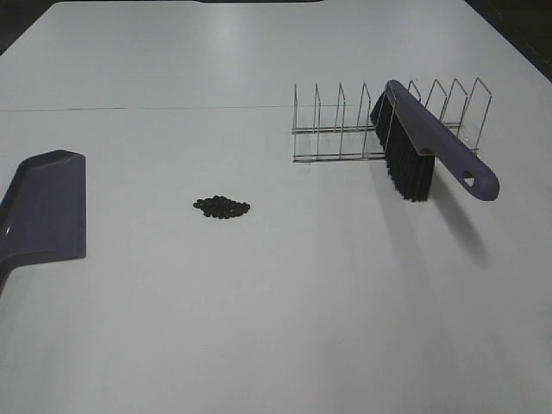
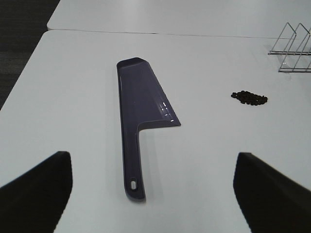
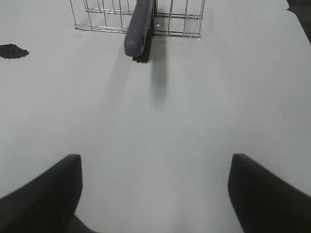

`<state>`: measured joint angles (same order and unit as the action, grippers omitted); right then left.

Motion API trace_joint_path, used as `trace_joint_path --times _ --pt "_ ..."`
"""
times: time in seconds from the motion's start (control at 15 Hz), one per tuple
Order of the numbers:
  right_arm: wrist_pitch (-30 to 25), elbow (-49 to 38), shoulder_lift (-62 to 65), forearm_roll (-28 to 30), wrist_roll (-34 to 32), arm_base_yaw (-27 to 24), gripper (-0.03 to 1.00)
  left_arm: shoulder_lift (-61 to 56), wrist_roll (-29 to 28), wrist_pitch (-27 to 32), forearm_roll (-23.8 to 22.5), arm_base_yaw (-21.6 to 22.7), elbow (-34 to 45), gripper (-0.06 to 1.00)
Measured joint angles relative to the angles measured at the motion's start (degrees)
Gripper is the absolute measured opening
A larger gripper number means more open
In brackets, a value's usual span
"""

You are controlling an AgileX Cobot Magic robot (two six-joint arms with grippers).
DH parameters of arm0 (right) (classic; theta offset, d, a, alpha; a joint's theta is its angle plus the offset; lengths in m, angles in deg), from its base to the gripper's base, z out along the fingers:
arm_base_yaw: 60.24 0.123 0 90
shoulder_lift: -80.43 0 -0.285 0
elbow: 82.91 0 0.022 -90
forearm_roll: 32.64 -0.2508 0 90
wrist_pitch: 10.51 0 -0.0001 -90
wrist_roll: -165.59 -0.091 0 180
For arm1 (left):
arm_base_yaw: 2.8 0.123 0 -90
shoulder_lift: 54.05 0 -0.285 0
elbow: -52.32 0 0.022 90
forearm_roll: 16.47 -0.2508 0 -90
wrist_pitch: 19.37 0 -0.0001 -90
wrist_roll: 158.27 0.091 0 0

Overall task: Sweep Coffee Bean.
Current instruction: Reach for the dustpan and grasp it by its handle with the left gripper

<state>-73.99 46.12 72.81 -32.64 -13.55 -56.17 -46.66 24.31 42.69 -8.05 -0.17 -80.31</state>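
The coffee beans (image 1: 222, 207) lie in a small dark cluster on the white table, left of the middle. They also show in the left wrist view (image 2: 249, 97) and the right wrist view (image 3: 12, 51). A purple dustpan (image 1: 47, 207) lies flat on the left. A purple brush (image 1: 435, 142) with black bristles leans in a wire rack (image 1: 336, 129). My left gripper (image 2: 150, 155) is open and empty, well short of the dustpan's handle (image 2: 133, 165). My right gripper (image 3: 154, 157) is open and empty, well short of the brush handle (image 3: 137, 29). Neither gripper shows in the exterior high view.
The wire rack (image 3: 102, 14) stands at the back right with several upright dividers; its end shows in the left wrist view (image 2: 291, 48). A seam (image 1: 138, 109) runs across the table behind it. The table's left edge (image 2: 22, 82) is well away from the dustpan.
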Motion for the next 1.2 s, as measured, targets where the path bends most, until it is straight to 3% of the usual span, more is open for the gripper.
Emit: trace_joint_path --times 0.4,0.93,1.2 --pt "0.0 0.0 0.0 0.0 0.0 0.0 0.72 4.5 -0.6 0.0 0.0 0.0 0.0 0.82" --pt "0.0 0.0 0.0 0.0 0.0 0.0 0.72 30.5 -9.0 -0.2 -3.6 0.0 0.0 0.8" --pt "0.0 0.0 0.0 0.0 0.0 0.0 0.72 42.1 -10.3 -0.3 -3.8 0.0 0.0 0.76"
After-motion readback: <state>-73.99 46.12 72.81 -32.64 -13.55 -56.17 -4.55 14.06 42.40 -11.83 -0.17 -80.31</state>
